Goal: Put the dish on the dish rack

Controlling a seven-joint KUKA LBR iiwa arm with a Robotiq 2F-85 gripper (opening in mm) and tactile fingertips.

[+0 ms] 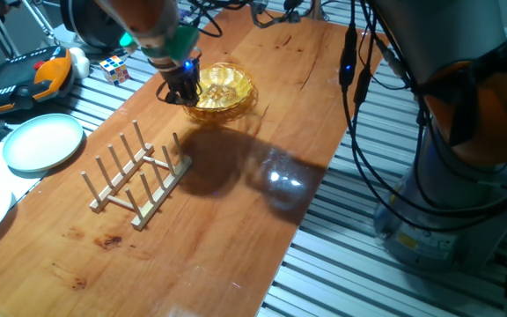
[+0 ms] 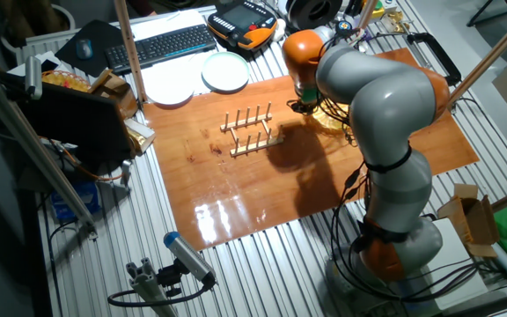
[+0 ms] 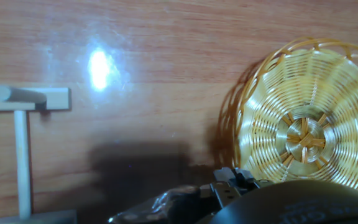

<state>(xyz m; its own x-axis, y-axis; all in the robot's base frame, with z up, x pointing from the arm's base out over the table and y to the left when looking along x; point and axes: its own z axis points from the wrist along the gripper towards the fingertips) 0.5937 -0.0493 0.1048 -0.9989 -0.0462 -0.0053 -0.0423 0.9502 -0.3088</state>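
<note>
The tool [image 1: 180,88] hangs low at the dish's [image 1: 223,90] rim; its grip state cannot be told.

- A long wooden table [image 1: 236,202] runs from the lower left of one fixed view to its top centre — glossy, with a bright glare patch at mid-frame.
- The dish rack [image 1: 139,180] stands on the wood left of centre, its pegs upright.
- The dish [image 1: 222,89] sits on the wood near the top centre — well apart from the rack.
- The hand view shows the dish [image 3: 306,134] at right and the rack [image 3: 23,106] at the left edge.
</note>
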